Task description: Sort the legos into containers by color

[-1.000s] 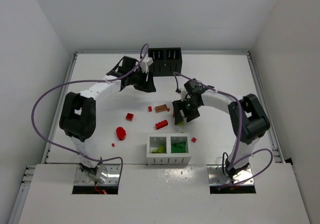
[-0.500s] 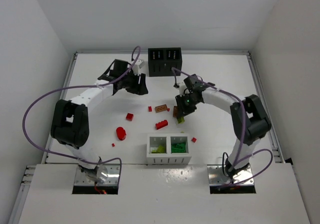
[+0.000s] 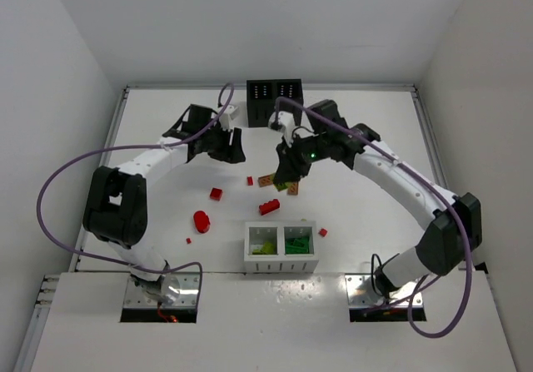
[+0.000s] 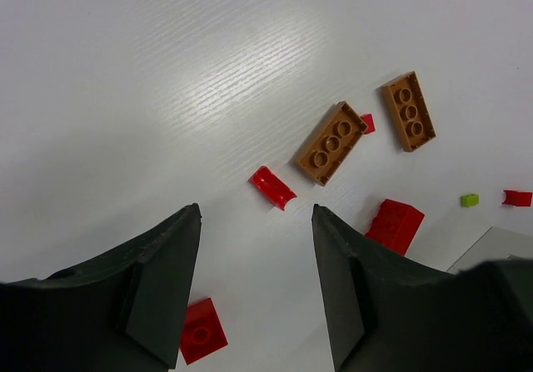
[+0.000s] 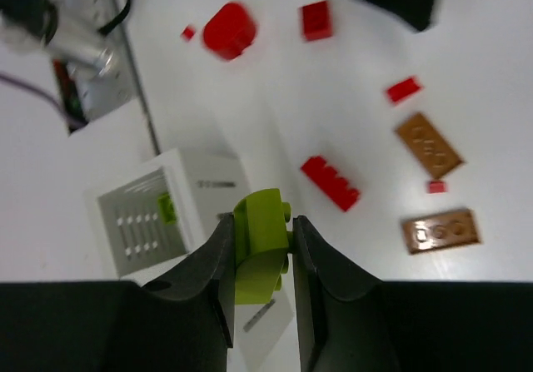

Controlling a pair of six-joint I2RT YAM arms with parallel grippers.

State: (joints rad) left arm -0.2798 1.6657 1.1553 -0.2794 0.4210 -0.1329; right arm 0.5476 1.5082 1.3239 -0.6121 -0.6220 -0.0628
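My right gripper (image 5: 260,222) is shut on a lime green lego (image 5: 262,247), held above the table between the white container (image 5: 166,210) and the loose bricks. From above, this gripper (image 3: 287,176) hangs over the brown lego (image 3: 268,181), and the white container (image 3: 281,247) holds green pieces. My left gripper (image 4: 256,210) is open and empty above a curved red lego (image 4: 274,187), with two brown legos (image 4: 331,143) beyond it. The left gripper (image 3: 229,147) is in front of the black container (image 3: 273,101).
Red legos lie scattered: a square one (image 3: 216,194) and a rounded one (image 3: 201,220) left of centre, a long one (image 3: 268,207) near the centre and a small one (image 3: 322,232) right of the white container. White walls enclose the table on three sides.
My right gripper has shut on the lime green lego and lifted it, shifting left as the arm stretched out. My left gripper has drawn back from the black container toward the red legos.
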